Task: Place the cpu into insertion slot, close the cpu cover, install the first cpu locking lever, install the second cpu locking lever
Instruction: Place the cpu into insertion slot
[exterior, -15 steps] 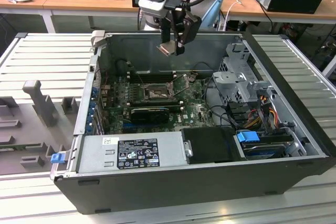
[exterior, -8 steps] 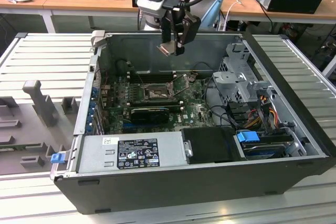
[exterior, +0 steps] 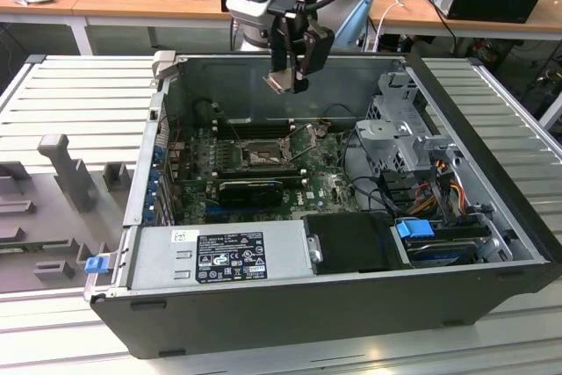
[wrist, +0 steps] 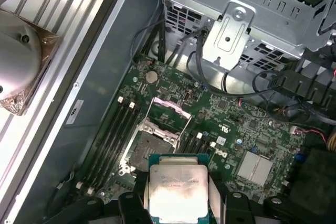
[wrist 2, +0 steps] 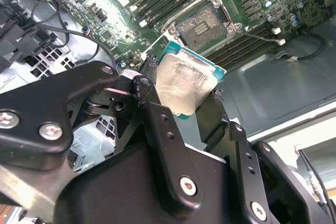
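Tool (exterior: 288, 82) clenched on the cpu (wrist: 177, 190), we see it hang over the case (exterior: 351, 305) near its far wall; insertion slot (wrist: 148, 152) bare, cpu cover (wrist: 169, 115) lifted.

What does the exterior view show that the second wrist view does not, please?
The exterior view takes in the whole open computer case, its grey power supply and the wooden benches behind. The second wrist view adds the cpu's smeared silver face and green rim, with black fingers clamped on opposite edges. Both show the gripper holding the cpu above the empty insertion slot.
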`<state>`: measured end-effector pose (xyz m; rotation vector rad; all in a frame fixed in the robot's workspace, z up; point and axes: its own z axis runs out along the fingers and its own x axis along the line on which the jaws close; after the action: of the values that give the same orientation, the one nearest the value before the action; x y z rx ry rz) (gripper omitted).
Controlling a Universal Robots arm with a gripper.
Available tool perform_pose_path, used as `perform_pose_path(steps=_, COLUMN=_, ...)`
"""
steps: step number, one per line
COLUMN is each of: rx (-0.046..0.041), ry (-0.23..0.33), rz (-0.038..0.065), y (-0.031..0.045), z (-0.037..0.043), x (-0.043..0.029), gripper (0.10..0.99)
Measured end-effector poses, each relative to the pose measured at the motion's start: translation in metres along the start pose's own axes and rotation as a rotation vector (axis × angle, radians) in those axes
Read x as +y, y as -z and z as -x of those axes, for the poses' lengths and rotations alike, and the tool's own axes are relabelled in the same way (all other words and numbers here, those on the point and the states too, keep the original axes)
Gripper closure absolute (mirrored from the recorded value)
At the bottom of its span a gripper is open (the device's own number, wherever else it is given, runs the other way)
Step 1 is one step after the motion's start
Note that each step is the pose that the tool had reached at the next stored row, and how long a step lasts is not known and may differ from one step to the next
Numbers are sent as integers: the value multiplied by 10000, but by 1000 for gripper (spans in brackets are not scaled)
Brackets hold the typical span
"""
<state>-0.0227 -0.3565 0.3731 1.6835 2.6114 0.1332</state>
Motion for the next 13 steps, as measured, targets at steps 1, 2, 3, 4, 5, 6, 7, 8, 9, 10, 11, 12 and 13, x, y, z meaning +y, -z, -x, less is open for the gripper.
perform_pose_path(steps=1, rx=-8, ry=-84, rz=1, y=0, z=0, x=0, gripper=545)
perform_pose_path(steps=2, rx=-15, ry=-161, rz=3, y=-1, z=0, x=0, gripper=545)
perform_pose_path(steps=3, rx=-23, ry=-261, rz=5, y=-1, z=0, x=0, gripper=545)
perform_pose_path(steps=4, rx=-39, ry=-418, rz=7, y=-1, z=0, x=0, gripper=545)
perform_pose_path(steps=5, rx=-48, ry=-527, rz=10, y=-2, z=0, x=-1, gripper=545)
perform_pose_path(steps=6, rx=-54, ry=-607, rz=11, y=-2, z=-1, x=-3, gripper=545)
perform_pose_path(steps=7, rx=-58, ry=-643, rz=11, y=-1, z=-3, x=-8, gripper=545)
perform_pose_path(steps=8, rx=-61, ry=-665, rz=12, y=-1, z=-8, x=-17, gripper=545)
perform_pose_path(steps=9, rx=-63, ry=-698, rz=14, y=0, z=-17, x=-38, gripper=545)
perform_pose_path(steps=10, rx=-66, ry=-734, rz=14, y=1, z=-24, x=-53, gripper=545)
perform_pose_path(steps=11, rx=-71, ry=-784, rz=14, y=2, z=-25, x=-55, gripper=545)
perform_pose_path(steps=12, rx=-78, ry=-858, rz=17, y=0, z=-24, x=-55, gripper=545)
perform_pose_path(steps=13, rx=-97, ry=-1096, rz=23, y=-4, z=-25, x=-56, gripper=545)
